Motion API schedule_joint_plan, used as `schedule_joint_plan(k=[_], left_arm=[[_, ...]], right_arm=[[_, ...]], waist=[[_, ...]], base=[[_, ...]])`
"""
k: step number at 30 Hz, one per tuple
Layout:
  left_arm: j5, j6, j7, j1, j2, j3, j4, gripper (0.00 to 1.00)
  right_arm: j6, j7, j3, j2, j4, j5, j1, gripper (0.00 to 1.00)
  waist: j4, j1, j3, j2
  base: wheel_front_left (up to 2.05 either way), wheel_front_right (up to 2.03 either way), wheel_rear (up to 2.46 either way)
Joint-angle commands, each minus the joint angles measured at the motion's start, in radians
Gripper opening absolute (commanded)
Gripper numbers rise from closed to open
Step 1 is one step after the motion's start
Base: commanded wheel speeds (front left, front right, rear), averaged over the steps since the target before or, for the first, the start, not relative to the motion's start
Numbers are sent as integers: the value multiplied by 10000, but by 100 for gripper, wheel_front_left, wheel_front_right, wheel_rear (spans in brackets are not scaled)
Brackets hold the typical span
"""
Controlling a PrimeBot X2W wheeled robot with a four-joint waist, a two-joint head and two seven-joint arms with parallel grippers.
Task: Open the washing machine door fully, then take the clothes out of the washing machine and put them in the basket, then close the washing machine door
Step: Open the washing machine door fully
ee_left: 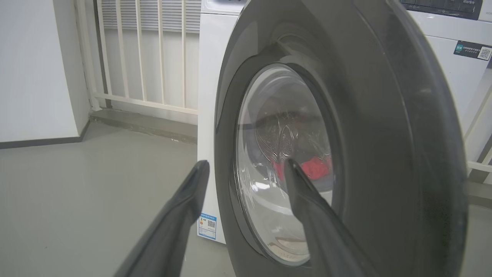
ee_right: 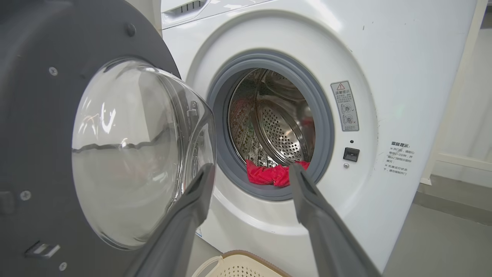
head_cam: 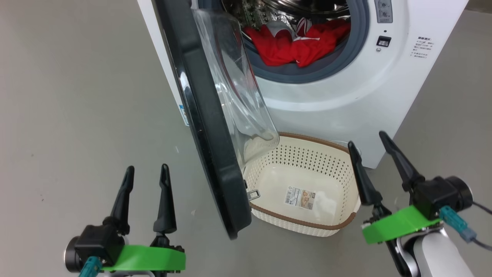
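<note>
The left fingers [head_cam: 165, 200] stood apart and empty, just left of the open washing machine door [head_cam: 207, 127]. The right fingers [head_cam: 363, 181] were spread too and held nothing, with the basket [head_cam: 303, 161] just to their left. Beyond their tips, the clothes [head_cam: 292, 48] lay at the drum mouth of the washing machine [head_cam: 326, 104]. A red-triangle warning label [ee_right: 344, 105], Chinese print [ee_right: 398, 158] and the basket's sticker [head_cam: 300, 198] were too small to read. A blue QR label [ee_left: 207, 226] sat between the left fingers.

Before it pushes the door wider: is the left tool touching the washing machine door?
Apart. The head view shows bare floor between the open left tool and the dark edge of the washing machine door.
</note>
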Motion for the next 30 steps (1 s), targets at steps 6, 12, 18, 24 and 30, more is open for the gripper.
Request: schedule_joint_plan(k=[6,12,18,24,30], left_arm=[[-74,148,-51,80,152,337,-237,100],[-95,127,-51,143,152,249,20,100],[-78,142,-51,146,152,236,143,100],[-56,151,-51,170,152,247,189,0],[-116,149,-51,43,152,315,-66,0]], right_arm=[[35,-64,177,65,-512,183,464,100],[35,-64,338,66,-526,185,690,100],[35,-64,484,67,-516,211,866,100],[35,-64,554,67,-521,350,862,100],[35,-64,528,68,-553,496,798,100]], waist=[[-43,1,-127,0],[-60,1,-254,0],[-52,1,-325,0],[-69,1,-345,0],[-117,1,-276,0]], base=[[0,0,0],[0,0,0],[0,0,0],[0,0,0],[0,0,0]])
